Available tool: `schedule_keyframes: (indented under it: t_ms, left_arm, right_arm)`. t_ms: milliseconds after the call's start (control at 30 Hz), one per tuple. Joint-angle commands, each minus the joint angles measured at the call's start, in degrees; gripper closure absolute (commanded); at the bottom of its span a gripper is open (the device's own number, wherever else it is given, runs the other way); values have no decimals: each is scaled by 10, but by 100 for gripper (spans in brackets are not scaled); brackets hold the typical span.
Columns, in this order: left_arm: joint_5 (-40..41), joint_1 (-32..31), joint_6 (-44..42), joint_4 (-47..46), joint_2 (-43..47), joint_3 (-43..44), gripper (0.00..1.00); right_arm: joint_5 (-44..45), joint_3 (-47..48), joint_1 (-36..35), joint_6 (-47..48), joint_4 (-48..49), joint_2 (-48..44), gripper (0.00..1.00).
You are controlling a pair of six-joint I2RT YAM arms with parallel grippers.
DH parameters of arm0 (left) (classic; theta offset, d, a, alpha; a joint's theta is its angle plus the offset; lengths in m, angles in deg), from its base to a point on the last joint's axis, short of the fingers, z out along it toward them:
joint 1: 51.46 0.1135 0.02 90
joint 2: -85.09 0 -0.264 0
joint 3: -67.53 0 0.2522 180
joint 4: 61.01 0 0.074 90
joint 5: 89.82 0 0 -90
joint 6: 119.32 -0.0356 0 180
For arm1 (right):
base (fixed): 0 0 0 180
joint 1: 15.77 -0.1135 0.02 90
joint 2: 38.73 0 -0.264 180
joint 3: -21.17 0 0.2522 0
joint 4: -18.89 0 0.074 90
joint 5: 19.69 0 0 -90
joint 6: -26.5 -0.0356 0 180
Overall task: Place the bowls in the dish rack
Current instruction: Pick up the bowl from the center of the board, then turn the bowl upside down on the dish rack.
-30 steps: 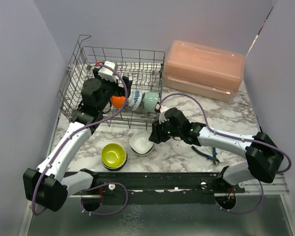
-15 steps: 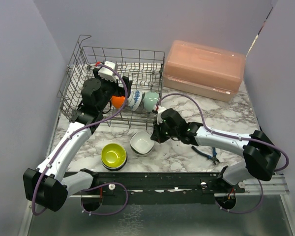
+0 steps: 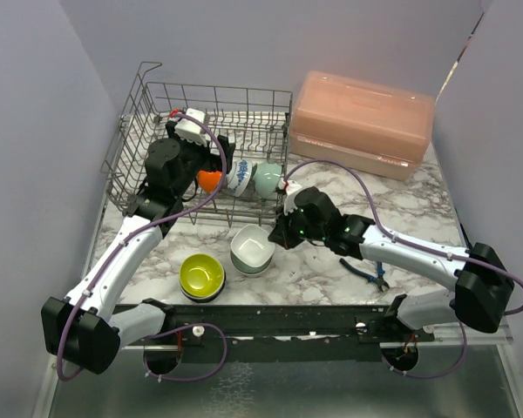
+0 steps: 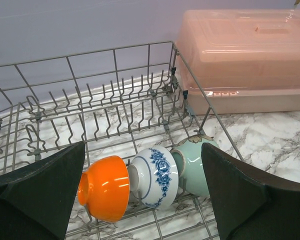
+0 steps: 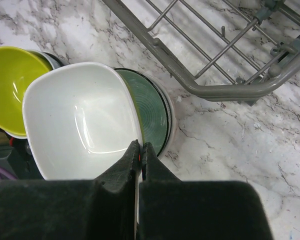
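At the far left, the dish rack (image 3: 148, 94) stood on the marble table (image 3: 401, 209), and the left gripper (image 3: 218, 164) hung above it with its jaws spread wide and nothing between them. In the left wrist view the two dark fingers (image 4: 40, 190) framed three bowls that stood on edge among the tines along the near side of the rack, each one touching the next: an orange bowl (image 4: 105, 187) on the left, a blue-patterned bowl (image 4: 157, 175) in the middle and a pale teal bowl (image 4: 195, 167) on the right, close to the corner of the rack. In front of the rack, on the table, a lime-yellow bowl (image 3: 201, 273) sat on top of another bowl, of which only a rim showed. Just to its right was the white bowl (image 3: 252, 246), tilted above a green bowl (image 5: 150, 112) that lay under it, outside the rack. The right gripper (image 5: 138, 147) had its jaws pressed together on the near rim of the white bowl, so the rim was pinched between the fingertips. Further right, a pair of pliers (image 3: 370, 274) with blue handles lay near the right arm. Behind, at the far right, a pink box (image 3: 362, 113) with its lid on stood just beside the rack.
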Motion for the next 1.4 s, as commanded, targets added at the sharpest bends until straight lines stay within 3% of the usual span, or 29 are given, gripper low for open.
schedule_keyframes:
  t_ms: [0,500,867,1167,1367]
  left_arm:
    - [-26,-1,13,2,-8,14,1]
    - [-77,-1,47,5,-29,31,1]
    - [-113,1,125,4,-46,53,1]
    - [-237,2,220,-22,-103,74,1]
    - [-340,6,332,-126,-158,52,1]
  right_arm:
    - [0,20,-3,-7,-6,-25,100]
    - [-35,50,28,-29,-8,-58,100]
    - [-101,47,133,-63,-3,-78,100]
    - [-96,19,224,-98,32,-105,100]
    - [-58,7,251,-123,56,-131,100]
